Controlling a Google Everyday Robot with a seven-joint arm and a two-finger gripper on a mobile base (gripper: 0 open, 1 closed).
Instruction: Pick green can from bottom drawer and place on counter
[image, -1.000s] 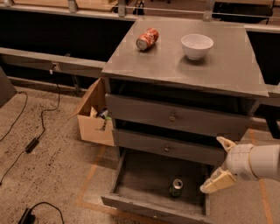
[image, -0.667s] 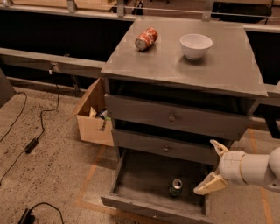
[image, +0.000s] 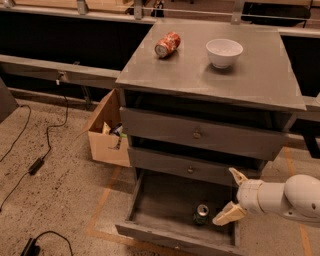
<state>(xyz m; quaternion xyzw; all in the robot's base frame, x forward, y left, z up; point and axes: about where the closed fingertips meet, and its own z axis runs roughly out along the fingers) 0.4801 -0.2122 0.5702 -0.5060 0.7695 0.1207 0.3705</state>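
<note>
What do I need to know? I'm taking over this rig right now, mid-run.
Gripper: open, holding nothing, low at the right of the bottom drawer, close beside the green can.
Green can: upright in the pulled-out drawer, toward its front right.
Counter: holds a red can on its side and a white bowl.
Done: drawer is open.
Left: grasp the can, lift it, set it on the counter.
</note>
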